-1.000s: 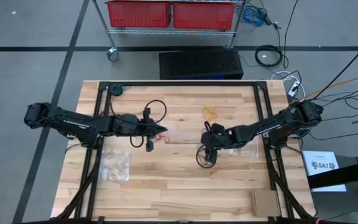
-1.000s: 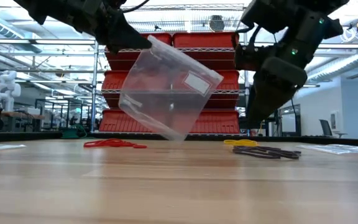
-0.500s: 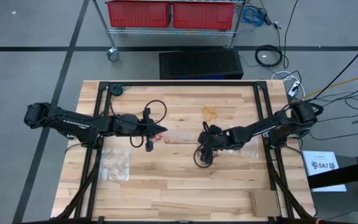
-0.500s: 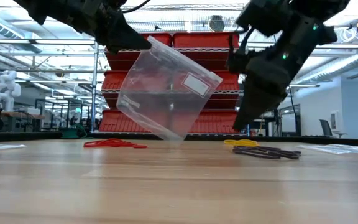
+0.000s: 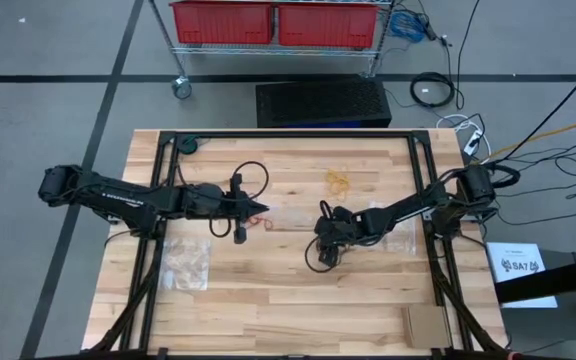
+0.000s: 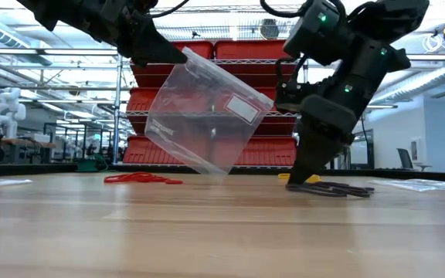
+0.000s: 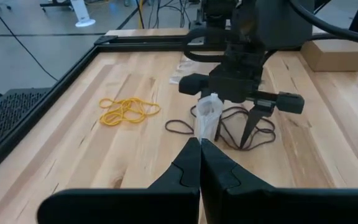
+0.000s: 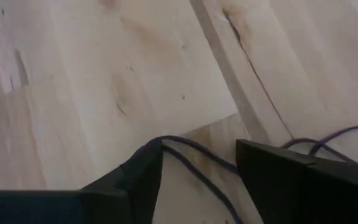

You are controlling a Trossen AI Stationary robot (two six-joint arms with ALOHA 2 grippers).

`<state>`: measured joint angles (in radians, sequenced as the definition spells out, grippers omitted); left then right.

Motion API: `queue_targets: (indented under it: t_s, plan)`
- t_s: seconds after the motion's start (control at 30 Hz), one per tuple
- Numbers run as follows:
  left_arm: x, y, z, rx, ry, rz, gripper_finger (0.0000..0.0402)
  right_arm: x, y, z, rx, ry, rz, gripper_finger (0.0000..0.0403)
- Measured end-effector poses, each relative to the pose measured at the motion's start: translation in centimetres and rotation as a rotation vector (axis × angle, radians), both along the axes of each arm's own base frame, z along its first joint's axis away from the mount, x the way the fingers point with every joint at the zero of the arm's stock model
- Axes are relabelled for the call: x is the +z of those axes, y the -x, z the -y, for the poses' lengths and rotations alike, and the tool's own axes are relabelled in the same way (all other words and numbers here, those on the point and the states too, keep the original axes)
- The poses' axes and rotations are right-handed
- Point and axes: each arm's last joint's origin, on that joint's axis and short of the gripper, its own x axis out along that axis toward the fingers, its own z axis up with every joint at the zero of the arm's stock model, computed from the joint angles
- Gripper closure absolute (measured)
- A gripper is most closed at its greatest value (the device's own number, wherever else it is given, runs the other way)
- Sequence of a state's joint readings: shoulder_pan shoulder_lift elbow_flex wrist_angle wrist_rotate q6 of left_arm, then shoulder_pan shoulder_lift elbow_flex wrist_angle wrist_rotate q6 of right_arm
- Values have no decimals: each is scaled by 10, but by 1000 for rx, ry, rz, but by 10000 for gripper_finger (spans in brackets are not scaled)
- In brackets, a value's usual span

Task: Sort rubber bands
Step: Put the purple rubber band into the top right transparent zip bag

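My left gripper is over the table's middle, shut on a clear plastic bag that hangs tilted below it. My right gripper points down, open, at the pile of black rubber bands. In the right wrist view its fingers stand on either side of a black strand. Red bands lie on the wood below the left gripper. Yellow bands lie toward the far edge, also seen in the left wrist view. My left gripper pinches the clear bag by its upper edge near a corner between its two shut fingers, coming level from the table's left. The bag hangs tilted, its lower corner close above the wood; whether that corner touches the wood I cannot tell. My right gripper has its fingers down at the black bands; whether they touch them I cannot tell.
A flat clear bag lies near the table's left side and another under the right arm. A cardboard box sits at the near right corner. Black rails frame the table. A black cable loops beside the left arm.
My right gripper has moved toward the table's left and come down onto the black bands, its fingers pointing more steeply downward. The bag has swung slightly.
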<state>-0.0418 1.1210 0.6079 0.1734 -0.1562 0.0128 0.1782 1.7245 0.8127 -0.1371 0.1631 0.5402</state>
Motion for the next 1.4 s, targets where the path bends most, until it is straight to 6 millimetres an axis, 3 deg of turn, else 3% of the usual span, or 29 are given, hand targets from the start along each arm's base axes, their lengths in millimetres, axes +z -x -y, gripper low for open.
queue_targets:
  t_s: [0.33, 0.47, 0.63, 0.8, 1.1, 1.23, 1.4]
  plan:
    - [0, 0, 0, 0, 0, 0, 401, 0, 1, -14, 64, -15, -6, 393]
    - [0, 0, 0, -1, 0, 0, 401, 10, -8, -21, 127, -40, 6, 396]
    - [0, 0, 0, -1, 0, 0, 401, 46, -30, -35, 215, 23, 74, 401]
    - [0, 0, 0, -1, 0, 0, 401, 98, -47, -48, 256, 192, 108, 402]
    - [0, 0, 0, 0, 6, 1, 401, 183, -54, -59, 182, 572, 163, 403]
    - [0, 0, 0, 1, 6, 1, 401, 203, -55, -56, 176, 668, 179, 403]
    - [0, 0, 0, 0, 7, 1, 401, 205, -56, -47, 180, 756, 132, 403]
